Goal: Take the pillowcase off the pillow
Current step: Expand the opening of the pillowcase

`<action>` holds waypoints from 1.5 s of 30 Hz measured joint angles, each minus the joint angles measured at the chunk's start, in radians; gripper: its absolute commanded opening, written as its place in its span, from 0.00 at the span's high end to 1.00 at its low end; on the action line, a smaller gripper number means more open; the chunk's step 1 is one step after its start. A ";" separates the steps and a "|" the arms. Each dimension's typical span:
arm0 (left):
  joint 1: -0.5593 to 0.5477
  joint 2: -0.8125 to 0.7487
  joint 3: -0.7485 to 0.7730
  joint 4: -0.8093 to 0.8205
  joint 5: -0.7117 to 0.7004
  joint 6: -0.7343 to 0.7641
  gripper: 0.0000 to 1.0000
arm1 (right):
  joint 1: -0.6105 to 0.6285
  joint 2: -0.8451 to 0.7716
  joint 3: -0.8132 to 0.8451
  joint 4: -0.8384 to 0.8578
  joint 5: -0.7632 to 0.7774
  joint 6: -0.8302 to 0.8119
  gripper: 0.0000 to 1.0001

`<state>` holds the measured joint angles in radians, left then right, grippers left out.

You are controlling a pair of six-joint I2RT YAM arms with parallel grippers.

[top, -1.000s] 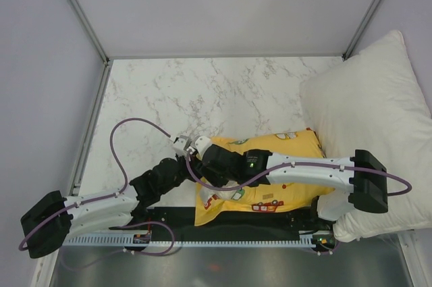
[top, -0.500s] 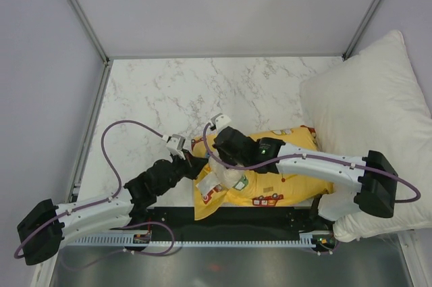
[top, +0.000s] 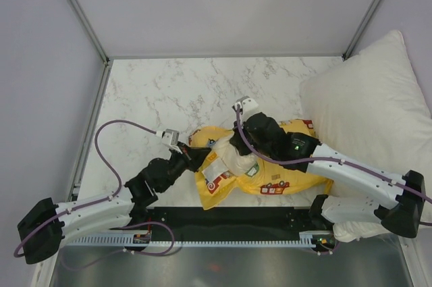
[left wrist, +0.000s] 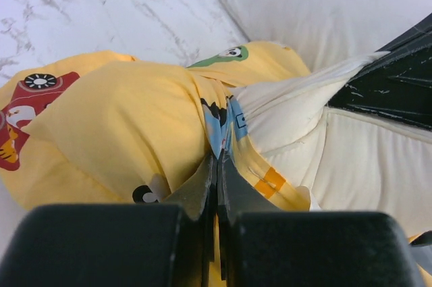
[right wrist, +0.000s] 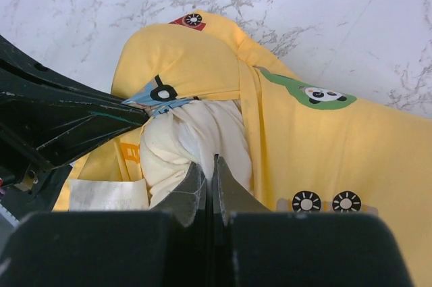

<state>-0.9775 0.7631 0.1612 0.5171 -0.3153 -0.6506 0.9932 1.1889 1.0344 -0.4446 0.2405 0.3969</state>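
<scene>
The yellow pillowcase, printed with cartoon vehicles, lies bunched on the marble near the front edge. Out of its open left end bulges the cream pillow. My left gripper is shut on the edge of the pillowcase at that opening; in its own view the left gripper pinches yellow and blue fabric. My right gripper reaches in from the right, and the right gripper is shut on a fold of the pillow. The pillowcase spreads to the right of that fold.
A large bright white pillow leans at the table's right edge, touching the yellow case. A white sewn label hangs at the opening. Bare marble tabletop lies behind and to the left. A black strip runs along the near edge.
My right gripper has shut on the cream pillow and drawn back to the right and away from the near edge. More pillow shows. The left gripper keeps its hold on the case edge.
</scene>
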 measured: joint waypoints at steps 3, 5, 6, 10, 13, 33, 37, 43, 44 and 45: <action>0.003 0.046 0.026 0.064 0.002 -0.021 0.98 | -0.018 -0.061 0.000 -0.019 0.000 0.000 1.00; 0.014 0.086 0.045 0.097 0.009 -0.036 0.98 | -0.026 -0.089 0.000 -0.031 0.003 0.000 1.00; 0.022 0.114 0.056 0.114 0.014 -0.044 0.98 | -0.030 -0.098 0.000 -0.036 0.008 0.000 1.00; 0.076 0.222 0.093 0.177 0.068 -0.076 0.98 | -0.043 -0.121 0.000 -0.051 0.031 -0.001 1.00; 0.115 0.299 0.119 0.231 0.117 -0.106 0.98 | -0.050 -0.145 0.000 -0.060 0.053 -0.003 1.00; 0.234 0.383 0.156 0.335 0.348 -0.238 0.98 | -0.055 -0.323 -0.013 -0.137 0.113 -0.003 1.00; 0.259 0.406 0.162 0.344 0.383 -0.251 0.98 | -0.055 -0.335 -0.013 -0.148 0.126 0.000 1.00; 0.273 0.439 0.179 0.358 0.407 -0.265 0.98 | -0.055 -0.347 -0.013 -0.157 0.143 0.001 1.00; 0.275 0.443 0.183 0.358 0.410 -0.267 0.98 | -0.055 -0.351 -0.013 -0.158 0.145 0.001 1.00; 0.276 0.447 0.187 0.358 0.414 -0.269 0.98 | -0.055 -0.357 -0.013 -0.161 0.148 0.001 1.00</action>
<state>-0.7013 1.2098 0.3477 0.8753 0.0990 -0.9199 0.9382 0.8322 1.0214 -0.6060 0.3889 0.3977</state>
